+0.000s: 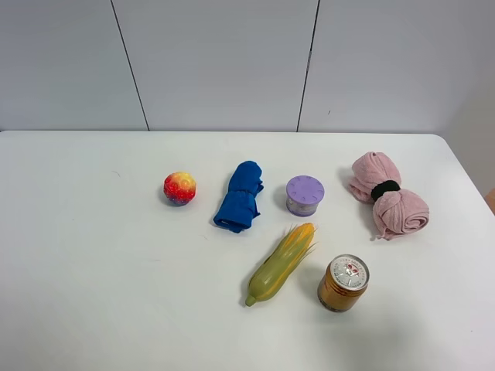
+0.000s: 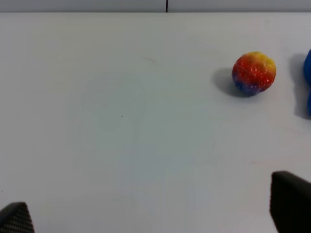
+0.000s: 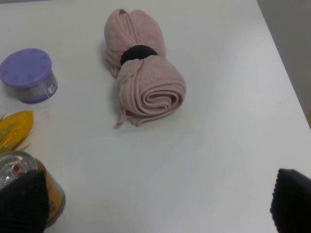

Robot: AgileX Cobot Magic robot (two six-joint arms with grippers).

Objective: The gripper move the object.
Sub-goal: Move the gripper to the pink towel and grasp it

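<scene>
The pale pink rolled towel (image 1: pixel 387 193), cinched by a black band, lies on the white table (image 1: pixel 93 270) at the right. In the right wrist view the towel (image 3: pixel 143 73) lies ahead of my right gripper (image 3: pixel 156 201), which is open and empty with its dark fingertips (image 3: pixel 291 204) wide apart and well short of the towel. My left gripper (image 2: pixel 153 211) is open and empty over bare table on the left side. Neither arm shows in the exterior high view.
A multicoloured ball (image 1: pixel 179 188), a blue folded cloth (image 1: pixel 240 196) and a purple-lidded jar (image 1: pixel 305 195) lie in a row left of the towel. A corn cob (image 1: pixel 282 261) and an orange can (image 1: pixel 343 283) lie nearer the front. The table's right edge is close to the towel.
</scene>
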